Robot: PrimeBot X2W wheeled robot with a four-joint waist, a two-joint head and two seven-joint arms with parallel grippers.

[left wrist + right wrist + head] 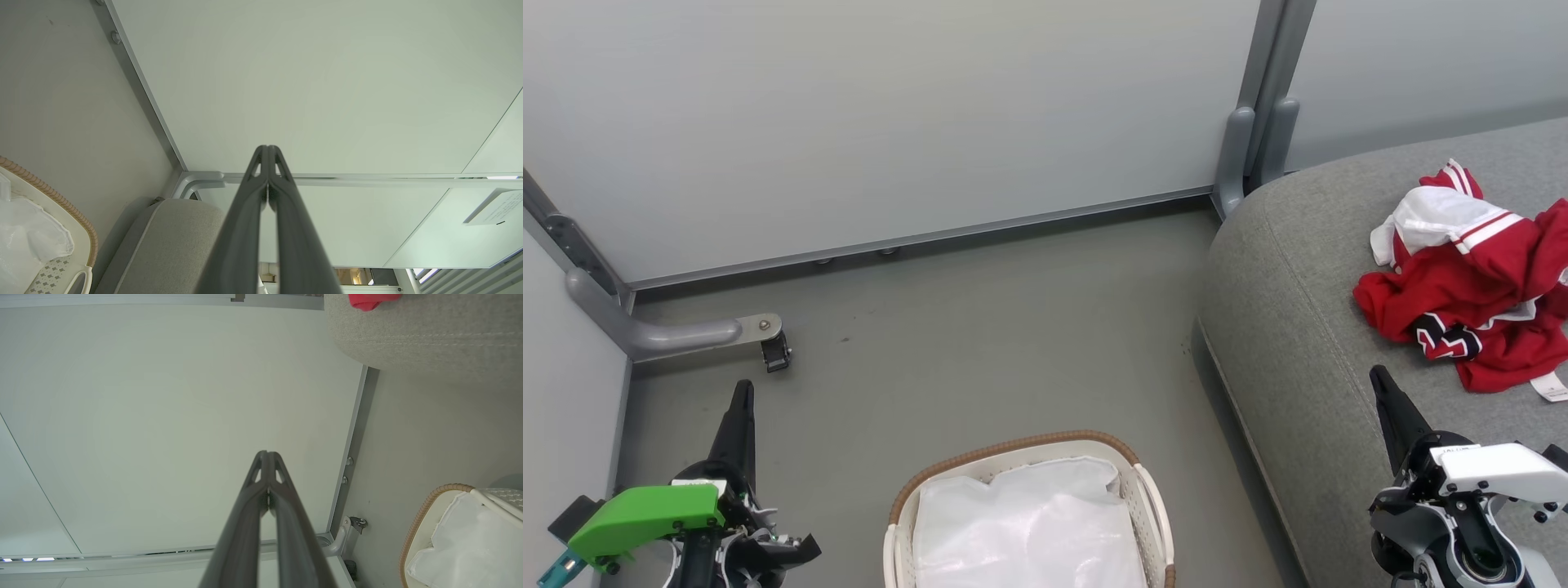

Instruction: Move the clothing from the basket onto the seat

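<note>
The red jersey [1474, 286] lies crumpled on the grey sofa seat [1307, 310] at the right, its white tag toward the front. On the floor at bottom centre stands the white basket [1021, 457] with its brown rim; inside it I see just the white liner [1029, 531]. My left gripper [742, 388] is shut and empty at the lower left, over the floor. Low at the right, my right gripper [1378, 376] is shut and empty above the seat's front edge, short of the jersey. The right wrist view catches a red corner of the jersey [369, 300] and the basket [425, 506].
Grey partition panels [890, 122] close off the back and left, with a metal foot and caster [768, 343] on the floor at the left. Bare grey floor [980, 343] lies between the basket, the panels and the sofa.
</note>
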